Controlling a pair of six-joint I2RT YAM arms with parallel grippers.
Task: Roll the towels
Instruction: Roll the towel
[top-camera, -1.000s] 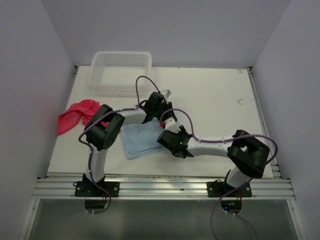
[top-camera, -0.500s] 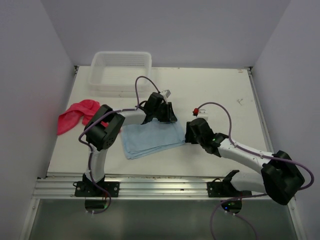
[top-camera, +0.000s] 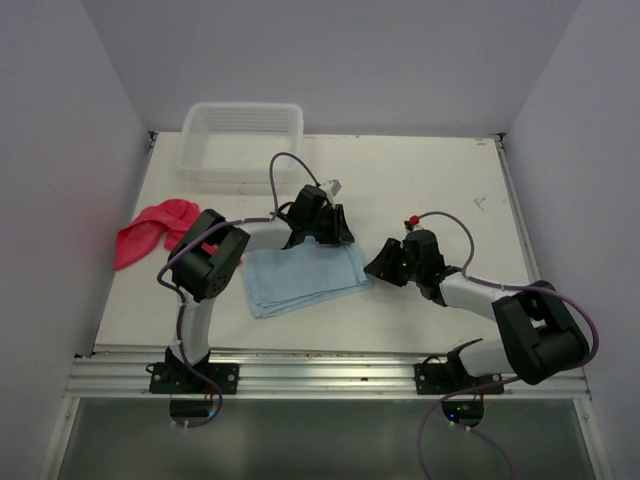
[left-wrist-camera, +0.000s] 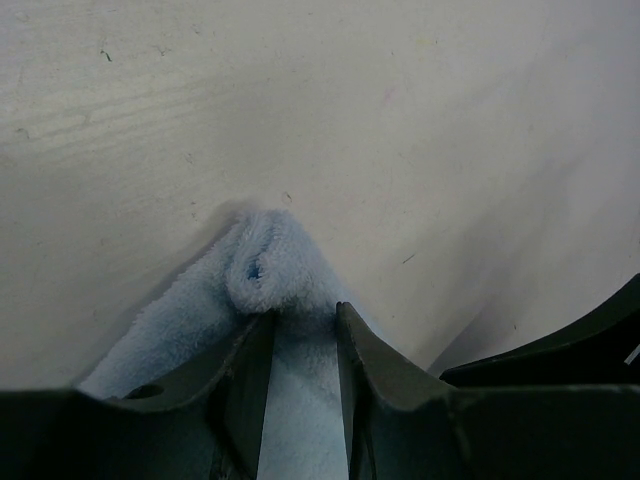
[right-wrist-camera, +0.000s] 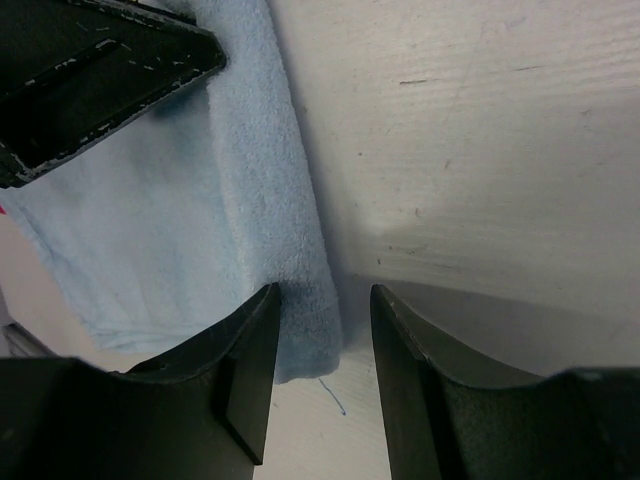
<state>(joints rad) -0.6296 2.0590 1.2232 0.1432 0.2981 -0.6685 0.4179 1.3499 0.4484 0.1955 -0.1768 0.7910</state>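
A light blue towel (top-camera: 300, 278) lies flat on the white table between my arms. My left gripper (top-camera: 335, 228) is at its far right corner and is shut on that corner; in the left wrist view the fingers (left-wrist-camera: 250, 370) pinch the bunched blue towel (left-wrist-camera: 270, 265). My right gripper (top-camera: 378, 265) is open at the towel's right edge. In the right wrist view the gripper (right-wrist-camera: 322, 300) straddles the near right corner of the blue towel (right-wrist-camera: 200, 200) low over the table. A red towel (top-camera: 150, 230) lies crumpled at the table's left edge.
A clear plastic basket (top-camera: 240, 140) stands at the back left. The left gripper's dark body (right-wrist-camera: 90, 80) shows at the top left of the right wrist view. Walls close in the table at the left, back and right.
My right arm swung to the right, then its gripper turned at the towel's right edge. The left gripper has stayed on the far corner.
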